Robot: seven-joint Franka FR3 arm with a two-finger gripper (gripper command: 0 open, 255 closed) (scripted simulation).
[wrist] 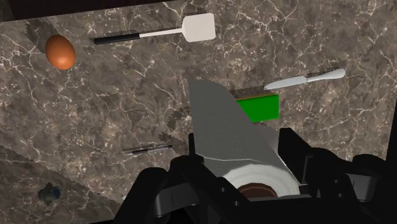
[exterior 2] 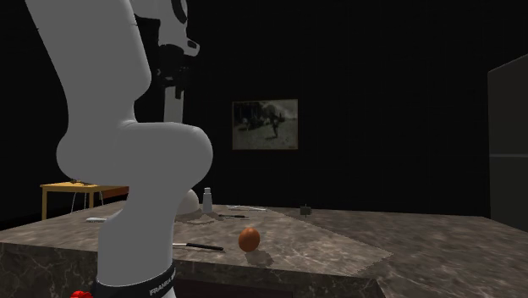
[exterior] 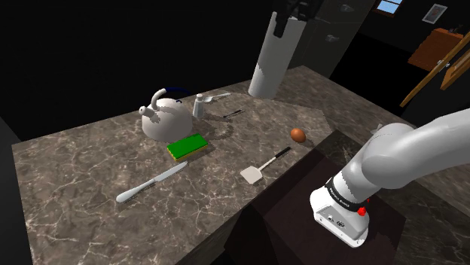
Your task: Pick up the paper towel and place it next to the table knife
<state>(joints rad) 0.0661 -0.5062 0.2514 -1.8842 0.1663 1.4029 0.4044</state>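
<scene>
My claw (exterior: 288, 22) was pinching the top end of the roll (exterior: 275, 60), one black finger pressed to each side. In the wrist view the brown core showed between them. The pale grey roll hung tilted from the claw, high in the shoulder view, with its lower end over the far edge of the counter (exterior: 68, 162). I could not tell whether that end touched the stone.

By the shoulder view's clock:
- The egg (exterior: 298, 135) lay near six o'clock from the roll.
- The knife (exterior: 151, 183) lay between seven and eight, well apart from the roll and flat on the counter.
- The green sponge (exterior: 188, 146) sat between one and two o'clock from the knife, near its tip.
- The white kettle (exterior: 166, 117) stood at eleven from the sponge, just beside it.
- A small white bottle (exterior: 199, 105) stood at about two from the kettle.
- The white spatula (exterior: 263, 167) lay at three o'clock from the knife, its dark handle pointing toward the egg.
</scene>
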